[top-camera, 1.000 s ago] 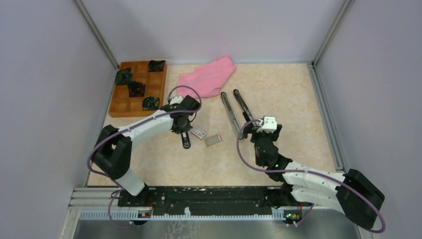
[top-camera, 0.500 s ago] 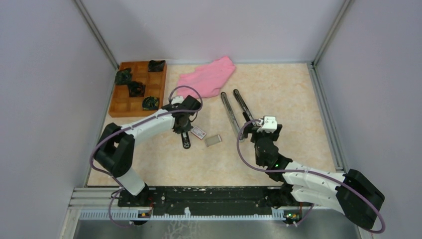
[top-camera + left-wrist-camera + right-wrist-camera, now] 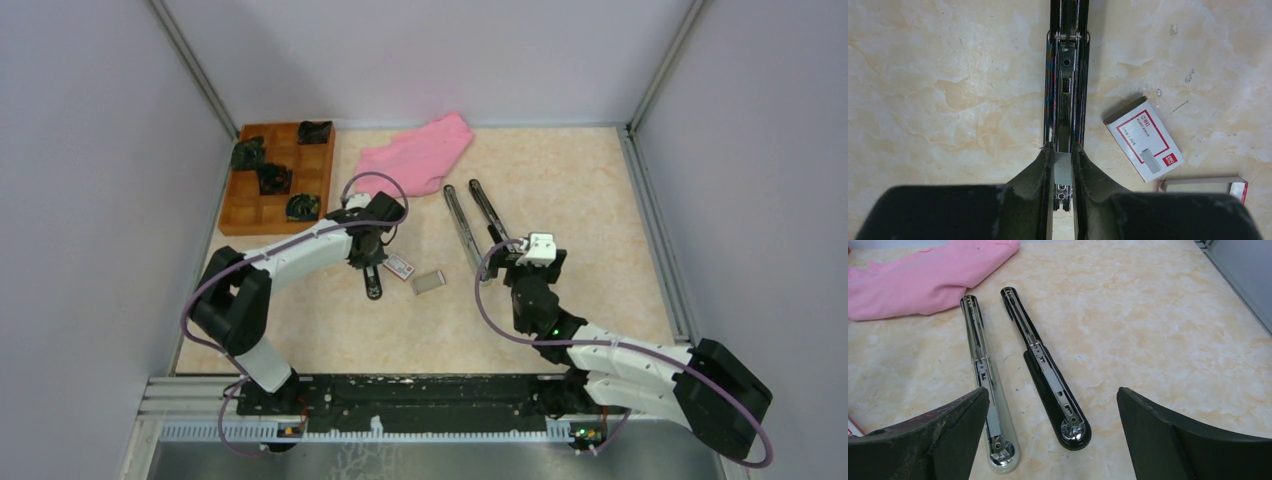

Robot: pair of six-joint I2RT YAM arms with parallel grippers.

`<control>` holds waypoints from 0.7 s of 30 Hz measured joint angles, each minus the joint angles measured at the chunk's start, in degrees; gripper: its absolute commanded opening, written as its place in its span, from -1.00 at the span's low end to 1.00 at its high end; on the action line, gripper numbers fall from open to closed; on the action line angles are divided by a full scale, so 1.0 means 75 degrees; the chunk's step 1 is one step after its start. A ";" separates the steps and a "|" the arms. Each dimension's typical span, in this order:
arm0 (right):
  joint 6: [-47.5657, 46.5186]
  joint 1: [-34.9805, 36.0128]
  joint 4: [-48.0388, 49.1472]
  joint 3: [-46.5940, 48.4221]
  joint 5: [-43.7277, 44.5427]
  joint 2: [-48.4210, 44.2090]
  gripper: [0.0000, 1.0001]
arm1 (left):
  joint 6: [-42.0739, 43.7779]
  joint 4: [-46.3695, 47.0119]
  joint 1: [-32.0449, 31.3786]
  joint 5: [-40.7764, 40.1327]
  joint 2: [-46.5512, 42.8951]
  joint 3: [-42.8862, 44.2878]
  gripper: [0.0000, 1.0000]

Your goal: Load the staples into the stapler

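Above the stapler (image 3: 1066, 100), left jaws grip staples (image 3: 1063, 169).

Stapler (image 3: 1066, 75) runs off the left wrist view's top edge, near end visible between fingers (image 3: 1035, 172); tray's (image 3: 245, 212) dark items (image 3: 272, 178) too small to identify.

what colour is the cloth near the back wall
The cloth is pink, seen best in the top external view.

staples (image 3: 1063, 169) matt grey metal — stapler (image 3: 1066, 100) shiny metal — cloth (image 3: 923, 280) soft
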 measured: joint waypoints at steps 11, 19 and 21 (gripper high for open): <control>0.0000 -0.0006 0.0000 0.0000 -0.0035 0.0035 0.97 | 0.0458 -0.0012 -0.0064 0.0006 0.0146 0.0099 -0.99; 0.0000 -0.0006 -0.0003 0.0000 -0.0102 0.0093 0.97 | 0.0484 -0.0015 -0.0064 0.0020 0.0122 0.0099 -1.00; 0.0000 -0.0006 -0.0003 0.0000 -0.0114 0.0099 0.97 | 0.0484 -0.0035 -0.0064 0.0017 0.0079 0.0099 -1.00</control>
